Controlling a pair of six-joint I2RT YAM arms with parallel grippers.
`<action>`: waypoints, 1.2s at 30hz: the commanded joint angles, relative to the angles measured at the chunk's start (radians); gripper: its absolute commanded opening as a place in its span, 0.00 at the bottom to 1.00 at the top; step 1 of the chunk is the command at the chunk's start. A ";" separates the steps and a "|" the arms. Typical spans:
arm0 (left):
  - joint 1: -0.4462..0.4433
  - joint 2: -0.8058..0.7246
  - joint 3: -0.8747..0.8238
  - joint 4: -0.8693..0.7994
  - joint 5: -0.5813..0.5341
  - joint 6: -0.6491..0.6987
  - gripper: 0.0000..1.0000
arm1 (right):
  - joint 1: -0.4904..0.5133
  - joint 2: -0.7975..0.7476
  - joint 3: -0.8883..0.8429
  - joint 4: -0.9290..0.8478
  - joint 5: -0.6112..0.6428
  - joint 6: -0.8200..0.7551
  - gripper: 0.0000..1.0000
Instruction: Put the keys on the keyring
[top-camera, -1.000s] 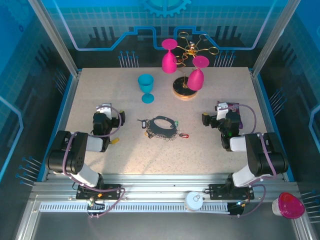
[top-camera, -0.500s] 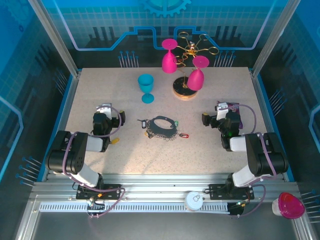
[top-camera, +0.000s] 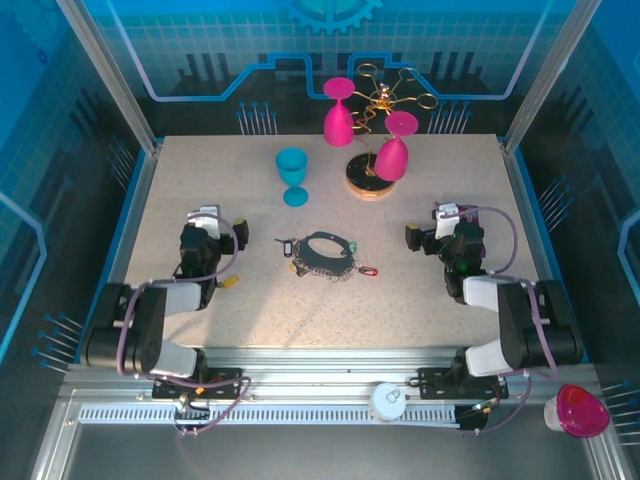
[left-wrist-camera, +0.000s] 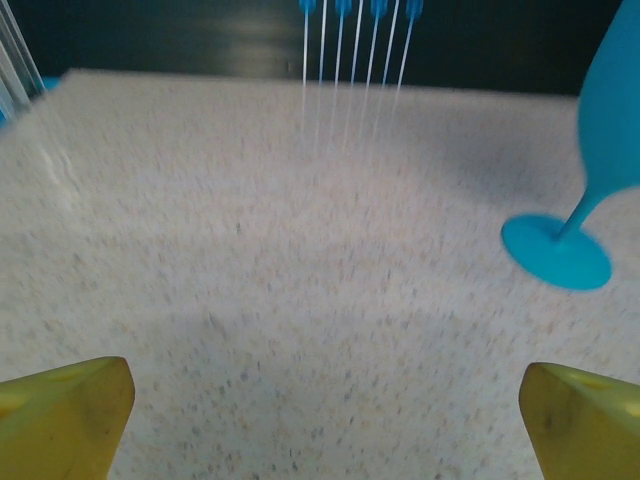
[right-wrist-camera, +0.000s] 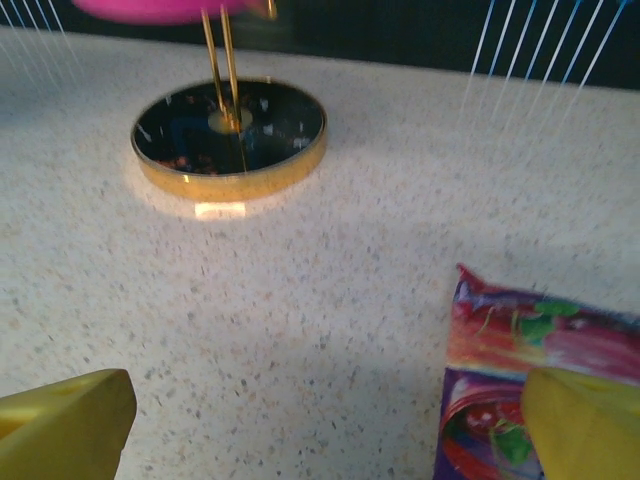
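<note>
Flat at the middle of the tabletop (top-camera: 200, 170): the keyring (top-camera: 328, 254), a dark wire loop with silvery chain links bunched along its near edge. Around it, the keys (top-camera: 368, 269): one red-headed just off the keyring's near-right side, one black-headed just to the keyring's left, a speck of green at its far-right rim. Too small to tell whether threaded on the loop or merely lying against it.

Well to the left of the keyring, low over the tabletop and pointing away from the arm bases: the left tool (top-camera: 207, 218). In the left wrist view, two yellow fingertips (left-wrist-camera: 60, 415) spread wide with only bare speckled surface between them, nothing gripped. Well to the right of the keyring, also pointing away from the bases: the right tool (top-camera: 452, 215). In the right wrist view, likewise gaping wide and empty, with a colourful printed packet (right-wrist-camera: 540, 350) lying on the tabletop at its right-hand fingertip (right-wrist-camera: 585, 425).

Beyond the keyring and a little to its left, upright and well apart from it: a blue goblet (top-camera: 292, 175). Beyond the keyring to its right: a gold wire rack (top-camera: 385, 100) on a round dark base, two pink goblets (top-camera: 338, 112) hanging upside down from it.
</note>
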 joint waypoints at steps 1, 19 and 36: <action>0.004 -0.158 0.008 -0.131 -0.022 -0.022 0.99 | 0.040 -0.143 0.070 -0.171 0.046 -0.019 1.00; -0.144 -0.564 0.127 -0.901 0.158 -0.556 0.99 | 0.130 -0.501 0.073 -0.792 -0.098 0.551 0.78; -0.694 -0.217 0.330 -1.082 -0.270 -0.961 0.80 | 0.363 -0.452 0.145 -0.965 0.066 0.552 0.80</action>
